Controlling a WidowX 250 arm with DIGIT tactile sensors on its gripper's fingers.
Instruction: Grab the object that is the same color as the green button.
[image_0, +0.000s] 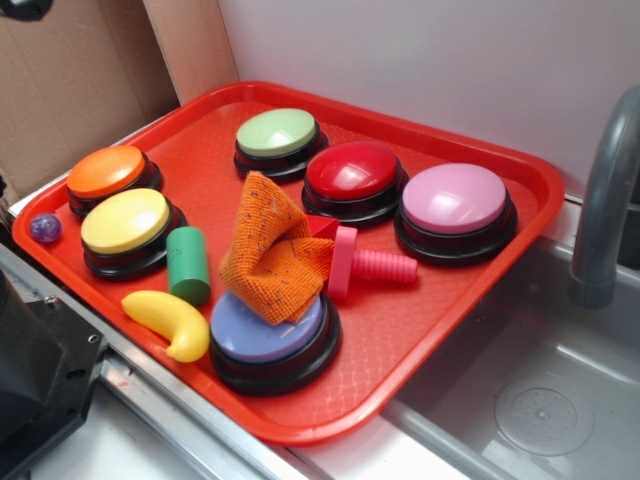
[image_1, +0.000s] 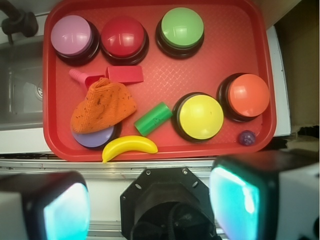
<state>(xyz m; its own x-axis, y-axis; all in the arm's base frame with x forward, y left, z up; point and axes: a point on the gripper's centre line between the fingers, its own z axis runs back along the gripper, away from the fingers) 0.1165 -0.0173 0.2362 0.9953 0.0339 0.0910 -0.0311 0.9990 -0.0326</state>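
A red plastic tray holds six large domed push buttons and several small toys. The landmark here is the yellow button, which sits near one edge of the tray.

The small dark-green cylinder block lies on its side just beside the yellow button, between that button and a purple button. Nothing is touching it from above. A yellow toy banana lies near the tray's rim, close to the cylinder and on the far side of it from the yellow button's dome.

The pale-green button stands well apart from the yellow button, across the tray, in a row with a red button and a pink button. An orange button sits right next to the yellow button. A tiny purple ball rests in the tray corner near these two.

An orange knitted cloth is draped partly over the purple button. A pink toy bolt and a red block lie beside the cloth.

In the wrist view, the hand hangs outside the tray, above the table edge. Its two fingers stand wide apart with nothing between them.
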